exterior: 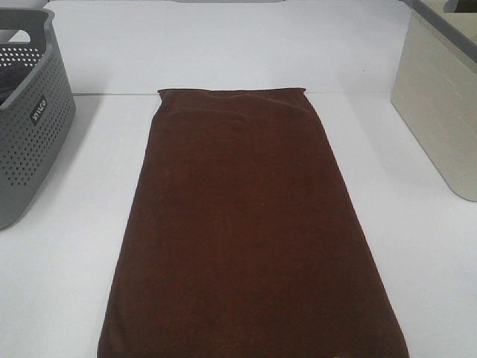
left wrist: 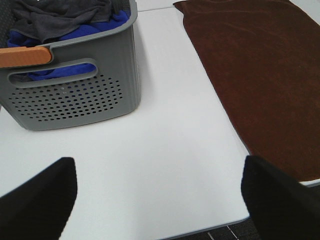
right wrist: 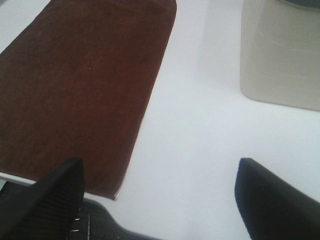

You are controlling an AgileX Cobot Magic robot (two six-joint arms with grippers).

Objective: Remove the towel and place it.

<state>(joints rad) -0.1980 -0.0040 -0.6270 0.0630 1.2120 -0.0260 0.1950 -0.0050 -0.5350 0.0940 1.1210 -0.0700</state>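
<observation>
Dark reddish-brown rectangular soft cloth towel (exterior: 250,224) flat at table centre, long axis near-to-far. Left gripper (left wrist: 160,195) and right gripper (right wrist: 157,197) both spread wide, empty, flanking near corners; neither clearly nearer.

dark reddish-brown towel (exterior: 250,224), flat, spread lengthwise

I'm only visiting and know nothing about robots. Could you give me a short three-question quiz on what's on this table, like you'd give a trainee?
1. True or false: the towel lies spread flat on the table.
2. What fills the grey basket? A) cloths B) bottles C) nothing
3. Which container stands on the right arm's side?

Key:
1. True.
2. A, grey and blue cloths.
3. The beige bin. The left gripper and the right gripper are open, touching nothing.
</observation>
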